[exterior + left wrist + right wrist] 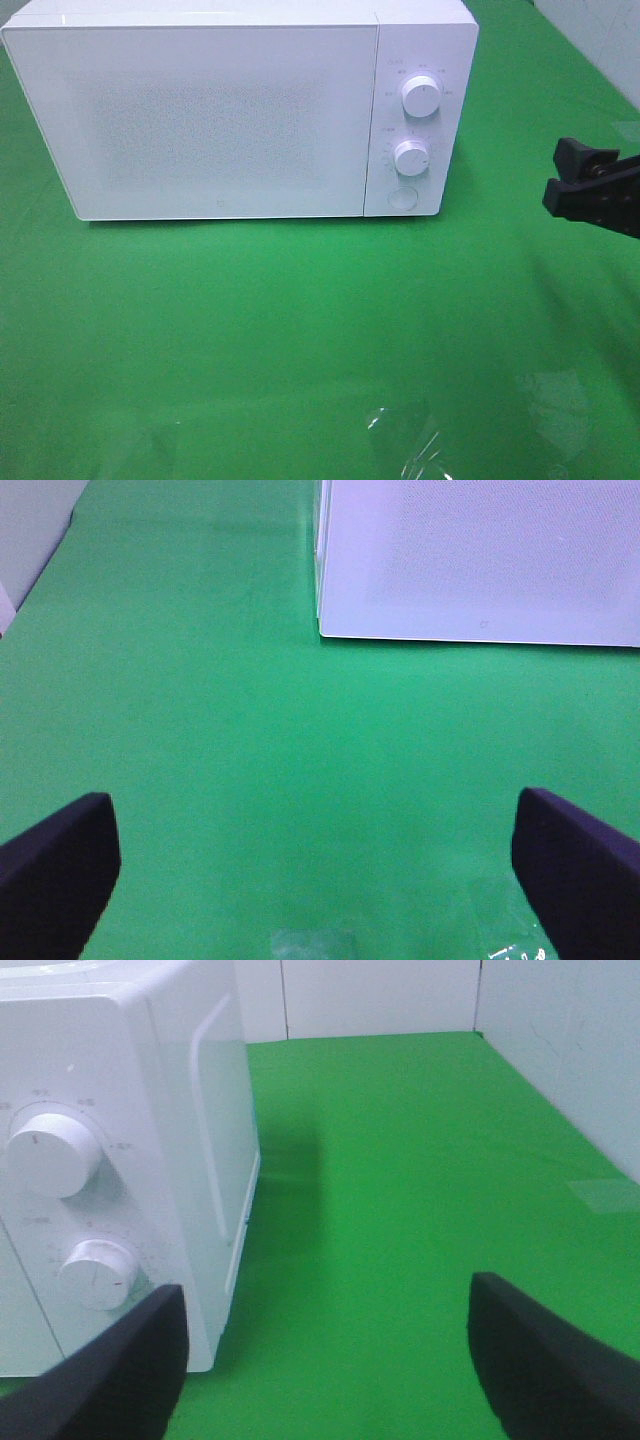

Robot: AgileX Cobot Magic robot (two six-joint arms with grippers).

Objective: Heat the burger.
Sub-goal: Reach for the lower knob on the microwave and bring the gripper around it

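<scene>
While both jaws gape empty (microwave (220, 110) door closed), the burger is unseen.

White microwave oven (220, 120), door shut, far left on green cloth (300, 330); upper dial (421, 97), lower dial (412, 157) and round button (403, 199) stacked on its right-hand panel.

No legible text in any view. Microwave (220, 110): faint grey markings ring the upper dial (421, 97) and lower dial (411, 157), too small and blurred to read. Tiny mark low on the door (221, 208) is unreadable.
</scene>
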